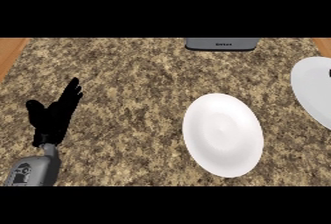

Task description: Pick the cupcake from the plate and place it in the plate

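Granite in speckled brown and tan makes up the counter, which fills the head view, with a wooden strip at its left border.

The largest thing on the counter is the nearer plate, white and bare, lying well off to the right of the left hand and about level with it. The farther plate, also white, sits beyond it to the right and a little further forward. The view's right edge cuts it off, so only part of it shows, and that part looks bare but for a small dark sliver at the very edge.

A grey forearm comes in from the lower left and carries the left hand. The hand rests open with its fingers straight and pointing up and away and its thumb spread to the side, and it holds nothing. A grey box stands at the far edge of the counter, forward and to the right of the hand.

The cupcake probably shows only as that dark sliver on the farther plate. The rest of it most likely sits on the hidden part of the farther plate, though the view cannot settle that. The right hand is not in view.

Both plates lie to the right of the left hand, with open counter between them and it. So the pick probably belongs to the right arm, which would be nearer. Since so little of the cupcake can be seen, no long axis or direction of approach can be judged for it.
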`<state>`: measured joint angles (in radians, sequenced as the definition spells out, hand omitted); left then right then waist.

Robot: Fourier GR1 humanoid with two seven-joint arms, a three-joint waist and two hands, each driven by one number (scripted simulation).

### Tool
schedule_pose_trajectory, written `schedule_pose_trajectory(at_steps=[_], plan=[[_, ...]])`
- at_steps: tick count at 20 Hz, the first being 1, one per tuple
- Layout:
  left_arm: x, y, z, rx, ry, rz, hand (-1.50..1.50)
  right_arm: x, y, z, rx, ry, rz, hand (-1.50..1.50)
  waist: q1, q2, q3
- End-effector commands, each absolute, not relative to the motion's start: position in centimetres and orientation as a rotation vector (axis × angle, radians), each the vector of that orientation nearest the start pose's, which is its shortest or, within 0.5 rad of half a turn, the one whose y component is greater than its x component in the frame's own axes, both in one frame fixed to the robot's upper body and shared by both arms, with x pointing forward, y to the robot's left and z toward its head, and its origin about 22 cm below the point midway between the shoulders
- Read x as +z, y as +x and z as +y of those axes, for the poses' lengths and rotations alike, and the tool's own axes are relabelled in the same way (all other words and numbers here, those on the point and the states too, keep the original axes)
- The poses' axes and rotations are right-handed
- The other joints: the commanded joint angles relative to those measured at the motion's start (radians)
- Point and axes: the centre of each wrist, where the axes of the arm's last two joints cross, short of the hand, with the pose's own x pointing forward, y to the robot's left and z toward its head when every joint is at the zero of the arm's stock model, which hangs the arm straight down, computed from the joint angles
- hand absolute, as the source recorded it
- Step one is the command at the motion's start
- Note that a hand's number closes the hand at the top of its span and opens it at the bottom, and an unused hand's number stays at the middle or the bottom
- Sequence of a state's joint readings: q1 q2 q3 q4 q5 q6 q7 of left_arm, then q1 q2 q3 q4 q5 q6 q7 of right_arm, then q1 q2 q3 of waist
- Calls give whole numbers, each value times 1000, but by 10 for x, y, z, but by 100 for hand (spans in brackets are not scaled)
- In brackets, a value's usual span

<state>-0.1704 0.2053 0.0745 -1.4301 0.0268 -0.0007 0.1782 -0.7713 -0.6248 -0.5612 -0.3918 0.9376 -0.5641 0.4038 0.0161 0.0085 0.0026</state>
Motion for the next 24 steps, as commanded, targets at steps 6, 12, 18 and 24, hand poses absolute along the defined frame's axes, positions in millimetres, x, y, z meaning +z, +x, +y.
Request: schedule_pose_trajectory(at_steps=[6, 12, 18, 24], plan=[[12, 282, 286, -87, 146, -1416, 0, 64, 341, -482, -77, -1476, -982, -150, 1, 0, -1], [23, 287, 292, -84, 167, -1416, 0, 104, 378, -444, -198, -1426, -1416, -150, -5, -9, -1], [38, 295, 287, -76, 174, -1413, 0, 129, 378, -450, -463, -1192, -1471, -150, -22, -14, -2], [16, 275, 283, -72, 179, -1393, 0, 115, 350, -469, -521, -968, -1475, -150, -24, -14, -3]])
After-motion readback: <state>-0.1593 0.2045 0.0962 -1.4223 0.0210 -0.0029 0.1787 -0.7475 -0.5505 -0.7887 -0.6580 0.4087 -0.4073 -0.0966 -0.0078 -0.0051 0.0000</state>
